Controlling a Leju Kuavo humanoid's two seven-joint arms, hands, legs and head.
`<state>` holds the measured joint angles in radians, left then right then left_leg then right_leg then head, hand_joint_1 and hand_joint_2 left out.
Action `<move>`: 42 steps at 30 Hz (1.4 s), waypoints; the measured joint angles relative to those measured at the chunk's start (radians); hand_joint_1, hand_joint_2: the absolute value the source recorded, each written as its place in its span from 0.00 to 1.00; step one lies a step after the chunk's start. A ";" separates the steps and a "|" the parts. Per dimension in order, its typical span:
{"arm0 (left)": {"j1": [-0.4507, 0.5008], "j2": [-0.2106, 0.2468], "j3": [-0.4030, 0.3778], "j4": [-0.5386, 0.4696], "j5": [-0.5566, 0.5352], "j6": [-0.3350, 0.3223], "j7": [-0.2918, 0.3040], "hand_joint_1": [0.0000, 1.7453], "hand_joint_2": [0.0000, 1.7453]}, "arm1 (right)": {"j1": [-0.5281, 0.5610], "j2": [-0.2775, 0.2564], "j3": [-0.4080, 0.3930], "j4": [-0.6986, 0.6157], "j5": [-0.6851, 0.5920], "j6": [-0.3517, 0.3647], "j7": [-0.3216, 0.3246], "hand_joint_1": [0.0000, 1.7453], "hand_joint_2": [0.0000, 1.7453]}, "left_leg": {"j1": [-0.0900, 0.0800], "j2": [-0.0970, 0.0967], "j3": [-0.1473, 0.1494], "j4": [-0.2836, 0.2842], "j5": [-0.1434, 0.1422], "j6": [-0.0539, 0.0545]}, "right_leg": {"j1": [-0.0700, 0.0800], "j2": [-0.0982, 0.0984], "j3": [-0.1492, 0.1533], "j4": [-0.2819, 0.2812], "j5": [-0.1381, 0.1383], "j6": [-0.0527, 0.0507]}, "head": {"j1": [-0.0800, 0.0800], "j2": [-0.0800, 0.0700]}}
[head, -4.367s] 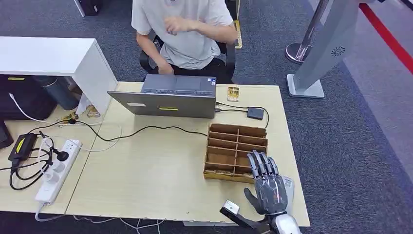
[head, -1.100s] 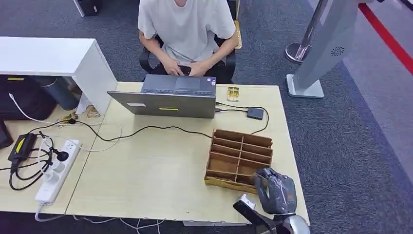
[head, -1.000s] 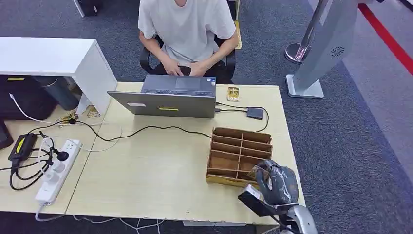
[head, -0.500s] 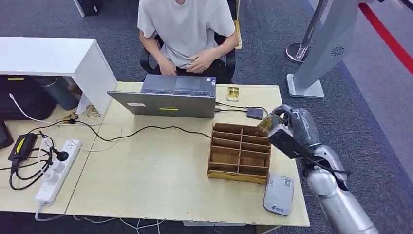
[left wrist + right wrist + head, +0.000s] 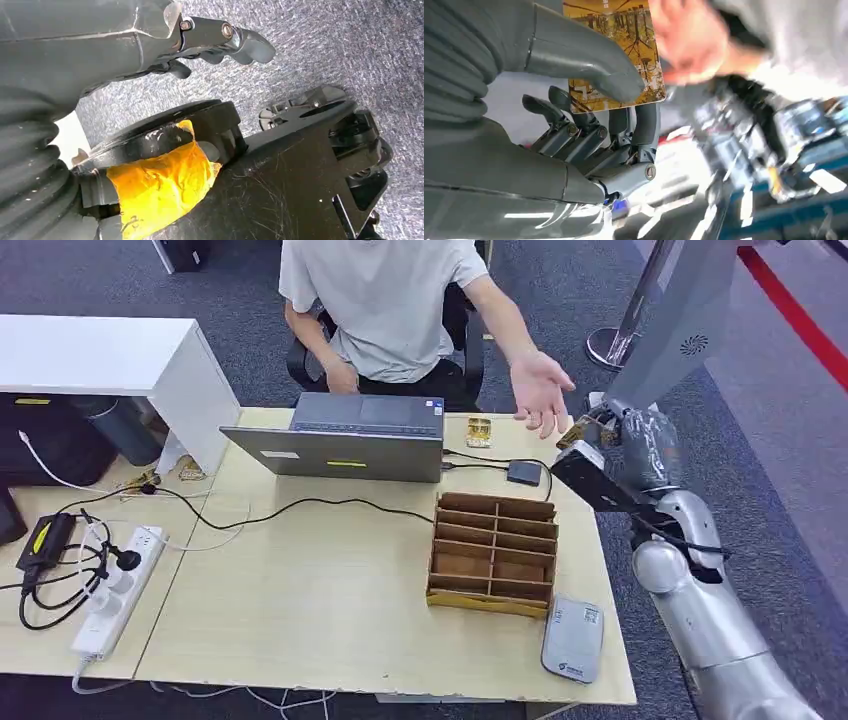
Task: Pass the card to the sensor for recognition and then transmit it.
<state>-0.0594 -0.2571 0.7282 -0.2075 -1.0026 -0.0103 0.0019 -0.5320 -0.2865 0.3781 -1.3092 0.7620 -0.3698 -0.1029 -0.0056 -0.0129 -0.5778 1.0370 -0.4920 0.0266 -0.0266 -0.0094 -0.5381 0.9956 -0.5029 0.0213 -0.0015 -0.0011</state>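
My right hand [image 5: 640,448] is raised beyond the table's far right corner and pinches a yellow-brown card [image 5: 574,430] between thumb and fingers. In the right wrist view the card [image 5: 624,45] shows a tree picture, with the thumb [image 5: 589,67] pressed on its face. A person's open hand [image 5: 540,390], palm up, reaches out just beside the card, close but apart from it. The grey card reader [image 5: 572,638] lies flat at the table's near right corner. My left hand [image 5: 220,37] hangs over carpet with its fingers loosely apart, holding nothing.
A wooden slotted organizer [image 5: 492,552] stands between the reader and the far edge. A small black box [image 5: 524,472] with a cable, a second card [image 5: 478,430] and a laptop [image 5: 345,438] lie beyond it. A power strip [image 5: 115,590] lies at the left. The person sits behind the laptop.
My right hand rose from the near table edge by the reader and carried the card past the organizer to the far right corner. The person stretched an open hand out toward it.
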 joint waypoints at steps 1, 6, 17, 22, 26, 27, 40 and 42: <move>0.000 0.000 0.000 0.000 -0.010 -0.003 0.000 0.00 1.00 | -0.014 0.000 0.003 0.019 0.092 -0.056 0.029 1.00 1.00 | 0.000 0.000 0.000 0.000 0.000 0.000 | 0.000 0.000 0.000 0.000 0.000 0.000 | 0.000 0.000; -0.005 0.001 -0.001 0.000 -0.049 -0.020 0.001 0.00 1.00 | -0.087 0.008 0.010 0.140 0.563 -0.304 0.147 1.00 1.00 | 0.000 0.000 0.001 0.000 0.000 0.000 | 0.000 0.000 0.000 0.000 0.000 0.000 | 0.000 0.000; -0.008 0.002 -0.001 0.000 -0.059 -0.038 0.001 0.00 1.00 | -0.086 0.072 -0.029 0.198 0.773 -0.320 0.164 1.00 1.00 | 0.000 -0.001 0.001 0.000 0.000 0.000 | 0.000 0.000 0.000 0.000 0.000 0.000 | 0.000 0.000; -0.008 0.002 -0.001 0.000 -0.062 -0.034 0.001 0.00 1.00 | -0.074 0.081 -0.030 0.207 0.771 -0.320 0.164 0.00 1.00 | 0.000 0.000 0.001 0.000 0.000 0.000 | 0.000 0.000 0.000 0.000 0.000 0.000 | 0.000 0.000; -0.008 0.002 -0.001 0.000 -0.071 -0.037 0.000 0.00 1.00 | -0.068 0.086 -0.031 0.210 0.771 -0.321 0.164 0.00 1.00 | 0.000 0.000 0.001 0.000 0.000 0.000 | 0.000 0.000 0.000 0.000 0.000 0.000 | 0.000 0.000; -0.008 0.002 -0.002 0.000 -0.071 -0.037 -0.001 0.00 1.00 | -0.068 0.087 -0.031 0.212 0.771 -0.321 0.164 0.00 1.00 | 0.000 0.000 0.001 0.000 0.000 0.000 | 0.000 0.000 0.000 0.000 0.000 0.000 | 0.000 0.000; -0.008 0.002 -0.002 0.000 -0.044 -0.032 0.007 0.00 1.00 | -0.025 0.085 -0.047 0.209 0.785 -0.321 0.187 0.00 1.00 | 0.000 0.000 0.001 0.000 0.000 0.000 | 0.000 0.000 -0.001 0.000 0.000 0.000 | 0.000 0.000; -0.007 0.002 0.000 0.000 -0.037 -0.032 0.007 0.00 1.00 | -0.013 0.059 -0.055 0.213 0.792 -0.321 0.217 0.00 1.00 | 0.000 -0.002 0.001 0.000 0.000 0.000 | 0.000 -0.002 0.000 0.000 0.000 0.000 | 0.000 0.000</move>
<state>-0.0664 -0.2552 0.7282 -0.2075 -1.0399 -0.0420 0.0088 -0.5451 -0.2274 0.3235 -1.0964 1.5545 -0.6909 0.1141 -0.0055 -0.0152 -0.5773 1.0371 -0.4918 0.0264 -0.0266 -0.0118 -0.5383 0.9954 -0.5030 0.0211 -0.0015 -0.0011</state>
